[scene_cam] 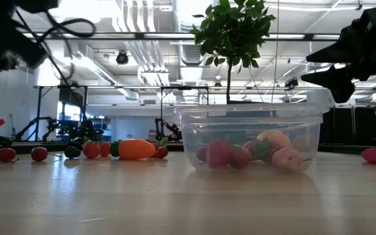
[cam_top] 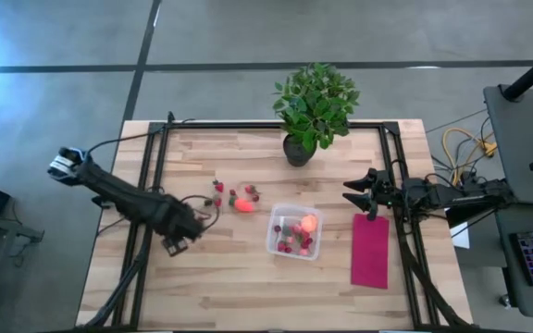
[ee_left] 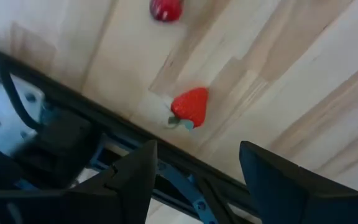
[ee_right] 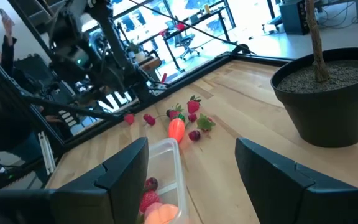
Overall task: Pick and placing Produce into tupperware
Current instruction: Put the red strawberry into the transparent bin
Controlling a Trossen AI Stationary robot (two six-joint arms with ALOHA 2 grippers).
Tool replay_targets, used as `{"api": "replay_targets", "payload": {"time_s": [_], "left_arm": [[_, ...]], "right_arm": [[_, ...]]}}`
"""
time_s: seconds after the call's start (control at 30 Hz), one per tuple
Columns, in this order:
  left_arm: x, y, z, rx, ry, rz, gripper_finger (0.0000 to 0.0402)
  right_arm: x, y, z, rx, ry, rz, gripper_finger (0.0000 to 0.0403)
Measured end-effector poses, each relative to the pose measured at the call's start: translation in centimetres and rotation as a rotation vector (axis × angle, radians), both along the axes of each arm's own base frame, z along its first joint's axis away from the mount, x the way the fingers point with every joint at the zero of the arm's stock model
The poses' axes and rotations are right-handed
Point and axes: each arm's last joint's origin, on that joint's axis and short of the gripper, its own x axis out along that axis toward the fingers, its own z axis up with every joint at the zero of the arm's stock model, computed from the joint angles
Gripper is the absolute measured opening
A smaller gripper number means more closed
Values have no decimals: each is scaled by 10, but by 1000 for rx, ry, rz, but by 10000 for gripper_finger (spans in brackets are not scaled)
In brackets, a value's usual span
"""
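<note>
Left gripper (cam_top: 188, 236) is moving above the left part of the table, jaws apart, nothing between them; a loose strawberry (ee_left: 190, 106) lies on the wood just ahead of it.

Right of that we see the unplaced cluster: small red pieces (cam_top: 218, 191) and the orange-red piece with green top (cam_top: 243, 205).

Next, the tupperware (cam_top: 274, 242) near table centre already holds several red pieces and the round orange-pink fruit (cam_top: 308, 223).

Right gripper (cam_top: 359, 194) hovers beyond the magenta cloth (cam_top: 370, 250), jaws parted, empty.

Our read: roughly half done; the left-side pieces remain.
</note>
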Motion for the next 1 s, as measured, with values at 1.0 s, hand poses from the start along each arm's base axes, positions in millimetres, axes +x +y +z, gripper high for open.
{"api": "replay_targets", "payload": {"time_s": [1.0], "left_arm": [[16, -25, -92, 22, 215, -173, 214]], "right_arm": [[0, 0, 0, 0, 0, 0, 233]]}}
